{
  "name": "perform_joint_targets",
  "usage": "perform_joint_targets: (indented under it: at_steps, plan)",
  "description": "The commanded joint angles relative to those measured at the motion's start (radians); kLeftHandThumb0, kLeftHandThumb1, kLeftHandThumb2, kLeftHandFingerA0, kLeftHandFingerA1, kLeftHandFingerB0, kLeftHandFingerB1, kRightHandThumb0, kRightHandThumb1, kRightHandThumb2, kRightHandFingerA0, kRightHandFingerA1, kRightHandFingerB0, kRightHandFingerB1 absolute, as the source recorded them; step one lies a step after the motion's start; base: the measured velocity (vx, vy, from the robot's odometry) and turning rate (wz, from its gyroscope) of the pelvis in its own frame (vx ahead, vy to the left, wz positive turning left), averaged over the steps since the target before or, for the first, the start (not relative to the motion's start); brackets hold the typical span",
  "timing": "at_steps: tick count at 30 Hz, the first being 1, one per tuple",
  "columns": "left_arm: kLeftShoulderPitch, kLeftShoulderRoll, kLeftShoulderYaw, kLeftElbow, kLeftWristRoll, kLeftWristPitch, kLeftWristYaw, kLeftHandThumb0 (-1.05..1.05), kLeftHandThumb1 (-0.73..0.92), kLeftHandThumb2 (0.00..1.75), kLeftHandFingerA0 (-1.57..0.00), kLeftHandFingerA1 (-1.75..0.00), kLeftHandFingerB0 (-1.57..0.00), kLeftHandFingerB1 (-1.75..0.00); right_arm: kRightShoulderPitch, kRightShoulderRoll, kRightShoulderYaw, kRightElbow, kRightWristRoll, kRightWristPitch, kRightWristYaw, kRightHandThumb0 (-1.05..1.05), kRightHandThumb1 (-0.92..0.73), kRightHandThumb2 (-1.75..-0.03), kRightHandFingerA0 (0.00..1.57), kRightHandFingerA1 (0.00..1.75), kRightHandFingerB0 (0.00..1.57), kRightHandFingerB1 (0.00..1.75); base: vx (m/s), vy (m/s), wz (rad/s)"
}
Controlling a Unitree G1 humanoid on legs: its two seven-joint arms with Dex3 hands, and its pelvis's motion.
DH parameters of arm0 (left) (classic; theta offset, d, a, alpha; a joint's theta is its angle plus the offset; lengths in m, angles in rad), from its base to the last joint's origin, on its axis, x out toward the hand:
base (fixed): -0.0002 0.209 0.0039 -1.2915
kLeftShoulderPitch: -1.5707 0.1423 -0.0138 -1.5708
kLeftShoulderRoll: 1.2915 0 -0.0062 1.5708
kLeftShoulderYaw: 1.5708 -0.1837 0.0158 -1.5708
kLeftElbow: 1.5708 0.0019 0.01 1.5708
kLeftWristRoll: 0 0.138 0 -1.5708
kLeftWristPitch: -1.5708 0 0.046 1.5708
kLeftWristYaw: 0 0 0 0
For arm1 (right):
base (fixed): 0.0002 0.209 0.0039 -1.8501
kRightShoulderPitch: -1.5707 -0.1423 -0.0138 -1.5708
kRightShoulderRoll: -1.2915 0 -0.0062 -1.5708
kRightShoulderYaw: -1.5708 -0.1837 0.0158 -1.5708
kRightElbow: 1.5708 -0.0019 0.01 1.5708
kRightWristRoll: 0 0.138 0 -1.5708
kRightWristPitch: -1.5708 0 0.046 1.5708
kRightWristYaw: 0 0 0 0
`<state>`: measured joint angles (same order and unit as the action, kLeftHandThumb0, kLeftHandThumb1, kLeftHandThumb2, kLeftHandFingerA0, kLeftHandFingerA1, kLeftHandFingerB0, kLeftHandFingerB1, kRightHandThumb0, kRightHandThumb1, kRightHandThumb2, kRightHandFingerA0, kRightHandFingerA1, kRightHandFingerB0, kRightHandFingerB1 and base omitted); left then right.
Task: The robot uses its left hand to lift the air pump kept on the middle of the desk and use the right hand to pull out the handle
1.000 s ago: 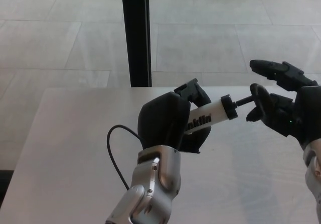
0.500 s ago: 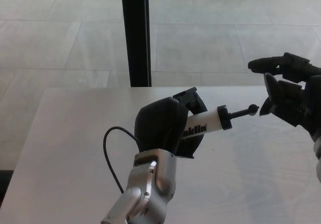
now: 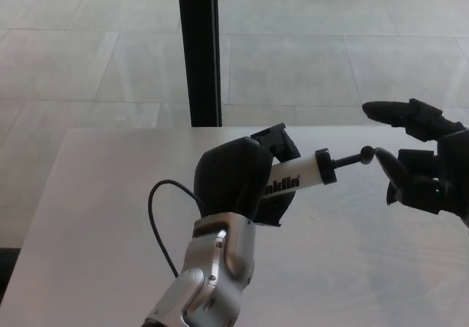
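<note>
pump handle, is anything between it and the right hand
Nothing visible. The right hand is open beside the tip of the handle, which sticks out of the air pump held up by the left hand. One finger looks to be at the knob; contact can't be confirmed.

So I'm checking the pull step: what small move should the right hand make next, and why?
Probably close the right hand on the handle knob before pulling further. The left hand holds the air pump above the desk, and the rod is only partly out. The right hand's fingers look spread, with one fingertip at the knob rather than gripping it.
</note>
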<state>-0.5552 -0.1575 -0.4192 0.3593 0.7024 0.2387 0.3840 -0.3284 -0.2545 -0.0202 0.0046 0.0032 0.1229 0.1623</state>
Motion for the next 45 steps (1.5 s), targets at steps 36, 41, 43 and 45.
perform_joint_targets:
  at_steps: [36, 41, 43, 45]
  plan:
    - [-0.017, -0.002, -0.016, 0.045, -0.001, 0.024, 0.004, -0.12, 0.50, 1.14, -0.97, -1.75, -0.83, -1.46, 0.005, 0.109, -0.017, 0.073, -0.086, -0.227, -0.131, -0.26, -0.51, -0.90, 1.22, 1.37, 0.47, 0.62, 0.00, 0.000, 0.00]
    - [-0.026, -0.005, -0.018, 0.055, 0.003, 0.018, 0.017, -0.13, 0.49, 1.16, -0.96, -1.75, -0.81, -1.49, 0.012, 0.097, -0.014, 0.088, -0.119, -0.245, -0.150, -0.11, -0.69, -0.66, 0.99, 1.69, 0.61, 0.53, 0.00, 0.000, 0.00]
    - [-0.034, -0.008, -0.012, 0.054, -0.001, 0.026, 0.009, -0.15, 0.48, 1.18, -0.97, -1.75, -0.81, -1.49, 0.016, 0.105, -0.009, 0.097, -0.131, -0.249, -0.167, -0.13, -0.66, -0.67, 0.97, 1.71, 0.62, 0.52, 0.00, 0.000, 0.00]
    - [-0.046, -0.011, -0.009, 0.057, -0.001, 0.029, 0.012, -0.14, 0.51, 1.12, -0.97, -1.75, -0.81, -1.48, 0.018, 0.109, -0.006, 0.099, -0.132, -0.242, -0.169, -0.13, -0.65, -0.68, 0.94, 1.72, 0.62, 0.52, 0.00, 0.000, 0.00]
